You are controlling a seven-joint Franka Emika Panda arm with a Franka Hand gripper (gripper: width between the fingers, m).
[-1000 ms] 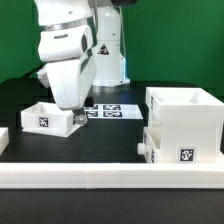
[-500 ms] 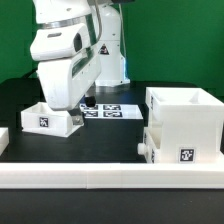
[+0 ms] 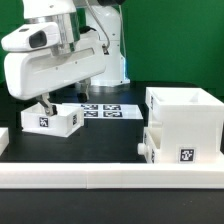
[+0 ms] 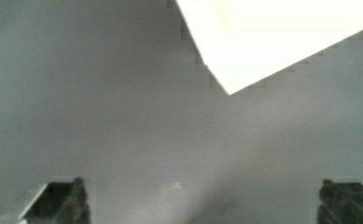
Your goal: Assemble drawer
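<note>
A small white drawer box point(image 3: 50, 119) with a marker tag stands on the black table at the exterior view's left. A large white drawer case point(image 3: 183, 124) stands at the right, with a lower drawer whose knob point(image 3: 143, 148) sticks out. My gripper point(image 3: 46, 104) hangs just above the small box's back edge, with the hand pointing down. In the wrist view the gripper point(image 4: 203, 192) is open and empty, its fingers point(image 4: 57, 196) wide apart over blurred grey. A white corner point(image 4: 276, 35) shows there; I cannot tell which part it is.
The marker board point(image 3: 108, 110) lies flat behind the small box. A long white rail point(image 3: 110, 178) runs along the front of the table. A white piece point(image 3: 3, 137) shows at the far left edge. The robot base point(image 3: 108, 55) stands at the back.
The hand has twisted about its upright axis and shifted toward the exterior view's left. The drawer parts have not moved.
</note>
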